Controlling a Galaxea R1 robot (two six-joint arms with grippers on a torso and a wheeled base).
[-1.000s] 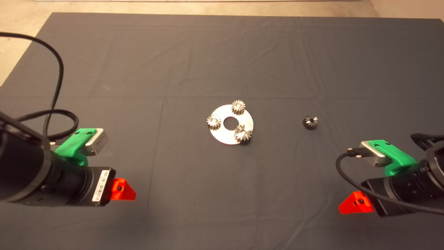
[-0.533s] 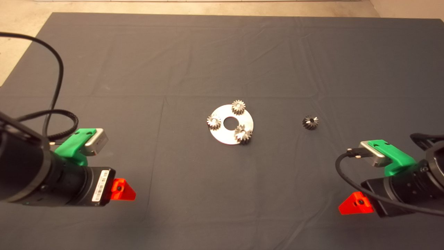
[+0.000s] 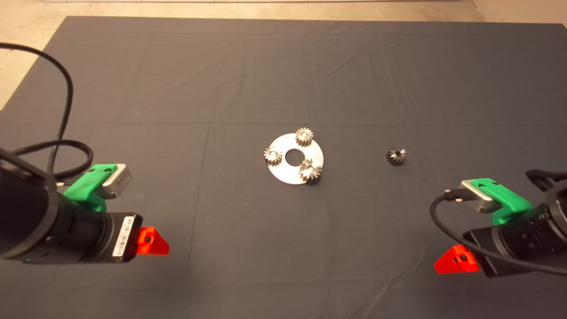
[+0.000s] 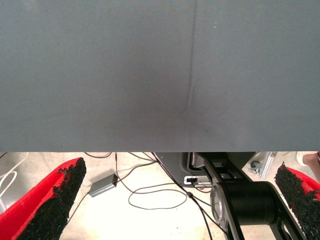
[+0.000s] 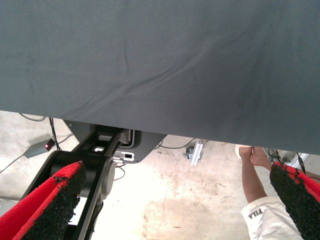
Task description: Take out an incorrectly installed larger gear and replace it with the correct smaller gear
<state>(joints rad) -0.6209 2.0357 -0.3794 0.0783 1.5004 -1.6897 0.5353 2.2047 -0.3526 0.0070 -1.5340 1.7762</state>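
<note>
1. Since half a second earlier, I saw the left gripper (image 3: 153,241) draw slightly back toward the mat's lower left edge; the right gripper (image 3: 456,260) had barely shifted, and the gears had not moved.
2. Left gripper: fingers (image 4: 50,202) spread wide apart, holding nothing, low at the near left of the mat (image 3: 221,79).
3. Right gripper: fingers (image 5: 47,207) likewise spread wide, holding nothing, low at the near right.
4. The larger gear (image 3: 310,172) sat on the near right rim of the silver disc (image 3: 288,175) at mid-mat, well apart from both grippers.
5. Two pale gears (image 3: 304,136) (image 3: 273,155) occupied the disc's far and left positions.
6. The smaller gear (image 3: 396,156) lay on the mat right of the disc, clear of it.
7. The right wrist view showed a person's leg (image 5: 252,175) on the floor beyond the mat.
</note>
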